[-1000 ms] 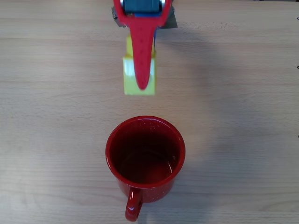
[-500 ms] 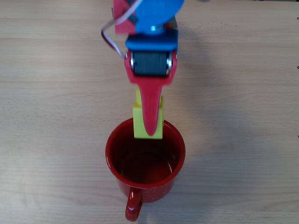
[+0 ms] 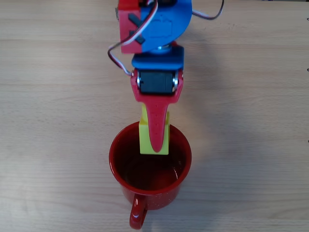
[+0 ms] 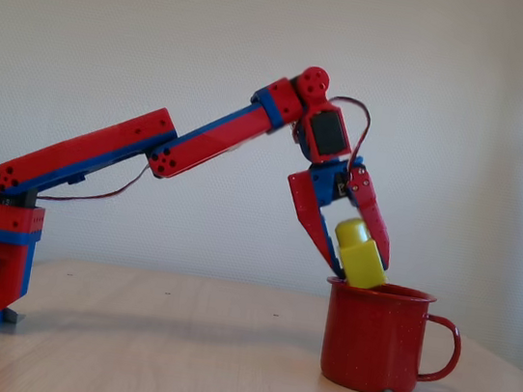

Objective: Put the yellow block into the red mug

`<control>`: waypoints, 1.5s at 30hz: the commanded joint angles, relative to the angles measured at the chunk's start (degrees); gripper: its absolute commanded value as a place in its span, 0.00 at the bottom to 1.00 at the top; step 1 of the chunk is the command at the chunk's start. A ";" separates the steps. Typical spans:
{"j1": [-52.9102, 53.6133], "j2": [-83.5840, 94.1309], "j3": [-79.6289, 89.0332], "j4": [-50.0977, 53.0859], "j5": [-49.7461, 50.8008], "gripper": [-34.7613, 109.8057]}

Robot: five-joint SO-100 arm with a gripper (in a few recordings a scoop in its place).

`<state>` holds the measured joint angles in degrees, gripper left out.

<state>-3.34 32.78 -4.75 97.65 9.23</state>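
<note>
While pincer point(image 4: 358, 268) clenches yellow block point(image 4: 360, 257) tilted, red mug point(image 4: 376, 339) sits directly beneath on bench point(image 3: 251, 96), block just above rim.

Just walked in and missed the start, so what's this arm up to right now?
A red and blue robot arm is holding a small yellow block in its gripper, right above the red mug on the wooden table. In the overhead view the block hangs over the part of the mug's opening nearest the arm's base; from the side it sits tilted at about rim height. It has not been released yet.
</note>
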 commanded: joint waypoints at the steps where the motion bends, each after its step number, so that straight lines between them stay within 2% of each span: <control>1: -0.26 4.04 -4.22 -0.62 0.09 0.37; 4: -0.26 4.04 -4.22 -0.62 -0.18 0.43; 7: -0.09 4.04 -4.13 -0.62 -0.44 0.45; 18: 0.70 6.42 -3.25 -1.05 -0.09 0.44; 21: 0.88 7.82 -2.37 -1.32 -0.70 0.40; 24: 1.32 10.46 0.44 -2.29 -1.76 0.24; 32: 2.29 18.28 6.68 -4.83 -1.49 0.24; 37: 3.60 26.98 16.17 -9.93 -0.62 0.24; 45: 5.63 47.55 45.70 -19.16 -1.67 0.24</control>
<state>0.97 70.22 37.53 80.42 7.56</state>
